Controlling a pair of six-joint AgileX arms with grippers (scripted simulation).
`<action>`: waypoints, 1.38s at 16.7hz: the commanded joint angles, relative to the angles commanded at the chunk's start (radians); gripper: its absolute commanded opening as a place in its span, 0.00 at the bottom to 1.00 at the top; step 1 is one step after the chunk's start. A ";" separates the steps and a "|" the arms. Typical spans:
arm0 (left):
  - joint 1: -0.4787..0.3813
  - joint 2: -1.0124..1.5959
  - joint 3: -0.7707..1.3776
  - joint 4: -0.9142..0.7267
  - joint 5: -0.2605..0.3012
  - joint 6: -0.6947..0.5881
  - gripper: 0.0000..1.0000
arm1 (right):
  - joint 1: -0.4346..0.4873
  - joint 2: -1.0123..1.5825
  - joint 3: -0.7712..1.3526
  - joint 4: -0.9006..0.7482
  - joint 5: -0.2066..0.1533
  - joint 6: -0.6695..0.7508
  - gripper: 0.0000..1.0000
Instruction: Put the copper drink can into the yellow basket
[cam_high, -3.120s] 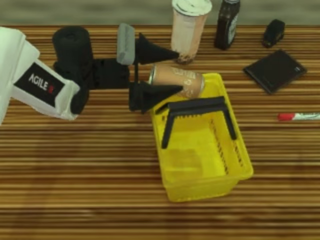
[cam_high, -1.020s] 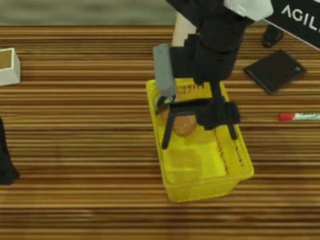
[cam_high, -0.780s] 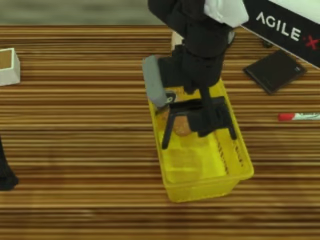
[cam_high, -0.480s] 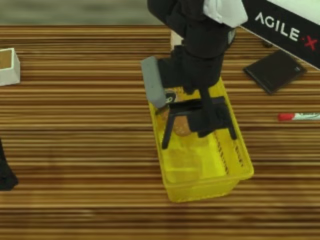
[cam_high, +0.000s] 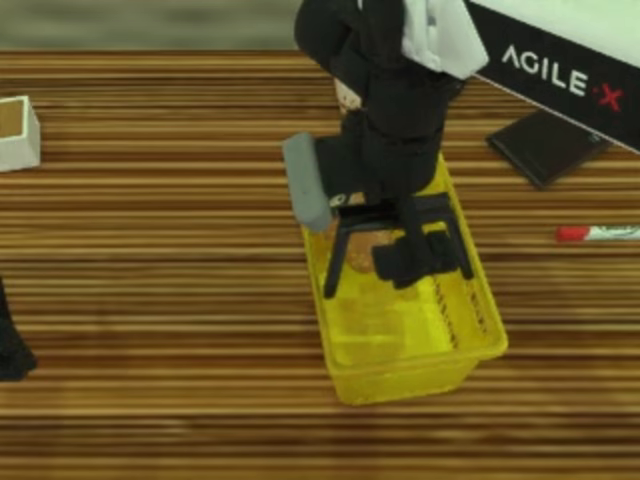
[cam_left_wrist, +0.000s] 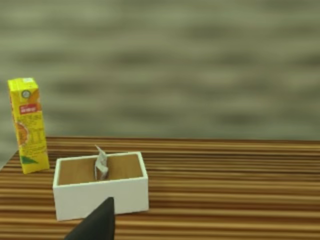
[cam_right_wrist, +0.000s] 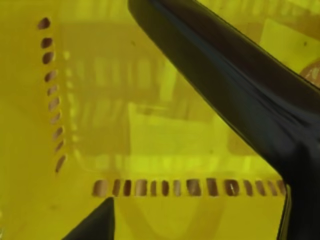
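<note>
The copper drink can lies on its side inside the yellow basket, at its far end under the black folding handle. My right gripper reaches down into the basket at that handle, open. In the right wrist view the handle crosses in front of the basket's slotted wall, one fingertip shows low, and a sliver of the can shows at the edge. My left gripper is parked at the table's left edge, open and holding nothing.
A white open box stands at the far left, also seen as the box beside a yellow juice carton. A black wallet and a red marker lie right of the basket. The right arm hides the back items.
The left gripper let the can go into the basket and withdrew to the left edge. The right arm came in over the basket and sank lower at the handle.
</note>
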 joint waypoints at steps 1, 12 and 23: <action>0.000 0.000 0.000 0.000 0.000 0.000 1.00 | 0.000 0.000 0.000 0.000 0.000 0.000 1.00; 0.000 0.000 0.000 0.000 0.000 0.000 1.00 | 0.000 0.000 0.000 0.000 0.000 0.000 0.25; 0.000 0.000 0.000 0.000 0.000 0.000 1.00 | 0.000 0.000 0.000 0.000 0.000 0.000 0.00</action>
